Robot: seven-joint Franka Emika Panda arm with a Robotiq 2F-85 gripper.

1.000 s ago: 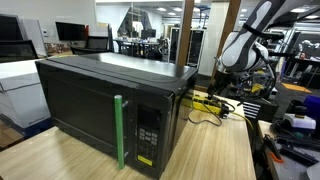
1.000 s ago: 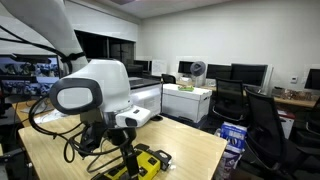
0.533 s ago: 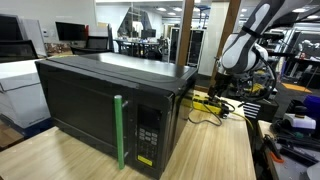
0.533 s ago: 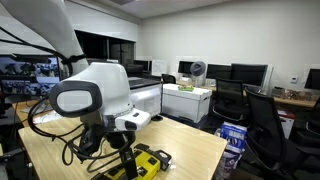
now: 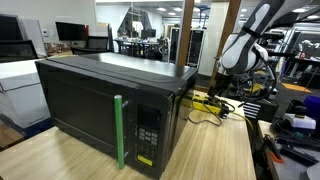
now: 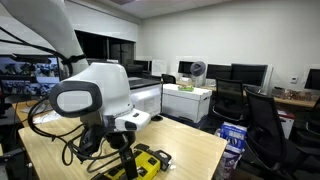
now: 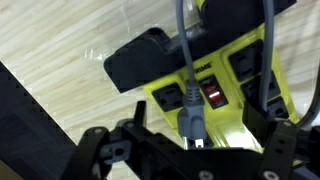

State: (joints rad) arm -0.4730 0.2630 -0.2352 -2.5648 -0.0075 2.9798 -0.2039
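My gripper [image 7: 190, 152] hangs just above a yellow power strip [image 7: 232, 112] on the wooden table, its black fingers [image 7: 100, 150] standing wide apart. A grey plug [image 7: 190, 115] on a grey cable lies between the jaws, and neither finger touches it. Metal prongs show at the plug's lower end. A red switch [image 7: 212, 95] sits right of the plug, and a black adapter [image 7: 150, 55] is at the strip's far end. In both exterior views the gripper [image 5: 222, 90] [image 6: 118, 152] hovers over the strip [image 5: 205, 100] [image 6: 150, 162].
A large black microwave [image 5: 110, 100] with a green door handle [image 5: 119, 130] takes up most of the table [image 5: 215, 150]. Black cables [image 5: 205, 115] trail from the strip. Office chairs [image 6: 265, 125], desks and monitors stand beyond the table edge.
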